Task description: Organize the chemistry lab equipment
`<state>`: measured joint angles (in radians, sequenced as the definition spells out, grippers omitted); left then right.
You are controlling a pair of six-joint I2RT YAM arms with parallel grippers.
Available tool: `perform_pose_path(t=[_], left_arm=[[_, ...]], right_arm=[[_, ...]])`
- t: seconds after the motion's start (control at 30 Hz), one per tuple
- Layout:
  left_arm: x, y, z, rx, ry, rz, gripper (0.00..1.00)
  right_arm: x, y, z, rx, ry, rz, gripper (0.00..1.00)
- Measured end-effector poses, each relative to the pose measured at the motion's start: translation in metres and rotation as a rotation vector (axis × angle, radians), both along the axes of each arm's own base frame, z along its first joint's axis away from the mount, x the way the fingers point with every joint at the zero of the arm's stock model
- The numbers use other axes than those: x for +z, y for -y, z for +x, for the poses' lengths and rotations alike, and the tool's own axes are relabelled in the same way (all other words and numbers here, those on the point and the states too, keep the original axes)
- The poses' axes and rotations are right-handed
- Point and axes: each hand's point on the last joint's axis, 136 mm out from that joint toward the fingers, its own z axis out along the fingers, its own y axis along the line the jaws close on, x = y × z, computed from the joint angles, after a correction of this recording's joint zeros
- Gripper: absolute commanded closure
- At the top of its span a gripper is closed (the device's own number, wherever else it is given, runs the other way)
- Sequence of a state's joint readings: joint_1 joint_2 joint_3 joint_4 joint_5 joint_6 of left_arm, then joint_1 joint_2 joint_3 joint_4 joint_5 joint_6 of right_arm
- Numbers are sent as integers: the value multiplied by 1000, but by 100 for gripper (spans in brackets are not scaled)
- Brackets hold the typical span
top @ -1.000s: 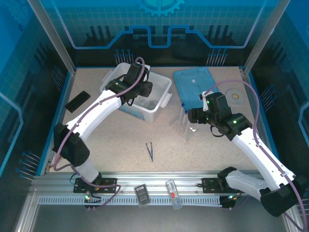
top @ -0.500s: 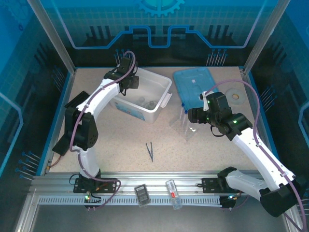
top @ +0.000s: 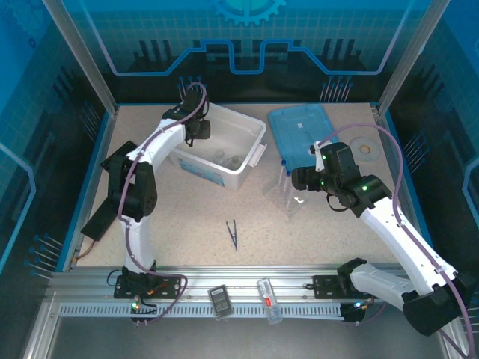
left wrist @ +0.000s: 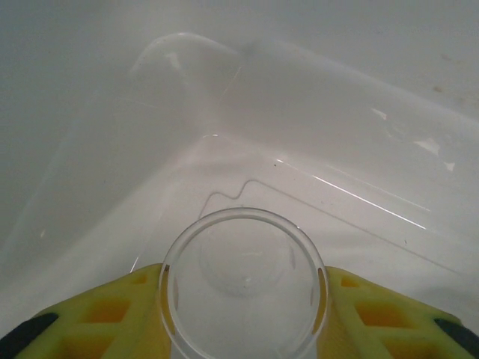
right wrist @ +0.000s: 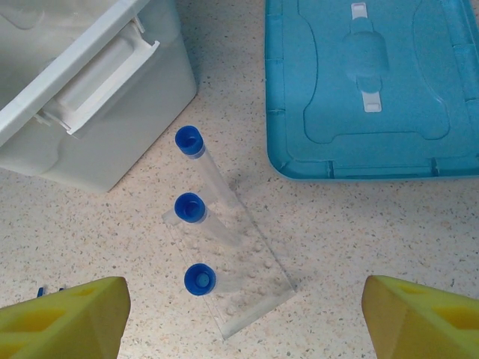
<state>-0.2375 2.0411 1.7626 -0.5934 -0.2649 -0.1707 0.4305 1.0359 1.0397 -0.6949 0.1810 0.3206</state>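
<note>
Left claw [left wrist: 243, 318] clamped on glass dish [left wrist: 243, 278] inside white bin [left wrist: 352, 112]; letting go too high or tilted risks a chip or roll; right claw [right wrist: 243, 314] wide apart above tube rack [right wrist: 241, 263].

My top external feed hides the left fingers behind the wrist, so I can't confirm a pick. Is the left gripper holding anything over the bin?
Observer: Yes. The left gripper is closed on the round glass dish, pinched from both sides, inside the white bin.
Operator: Is the right one gripping the rack?
Observer: No. The right gripper hangs open above the clear rack, fingers apart from it.
Operator: Tubes all seated?
Observer: Three blue-capped tubes stand in a row in the rack, caps on.
</note>
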Motion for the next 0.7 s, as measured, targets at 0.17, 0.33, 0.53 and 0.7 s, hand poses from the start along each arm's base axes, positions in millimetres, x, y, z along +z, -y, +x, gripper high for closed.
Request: perform_pose_path(t=[0.17,0.33,0.53,0.7], left_arm=[[-10,3,0,2,-22,-17,67],[-14,6,0,-6,-33,-29,67],[-31,4,-10,15,-76,-38,68],[-54,-1,-29,38,-153,-26,68]], right_arm=[[0,0,0,2,-1,1,18],[0,0,0,2,-1,2,18],[1,0,0,2,1,3,18],[0,0,0,2,1,3,18]])
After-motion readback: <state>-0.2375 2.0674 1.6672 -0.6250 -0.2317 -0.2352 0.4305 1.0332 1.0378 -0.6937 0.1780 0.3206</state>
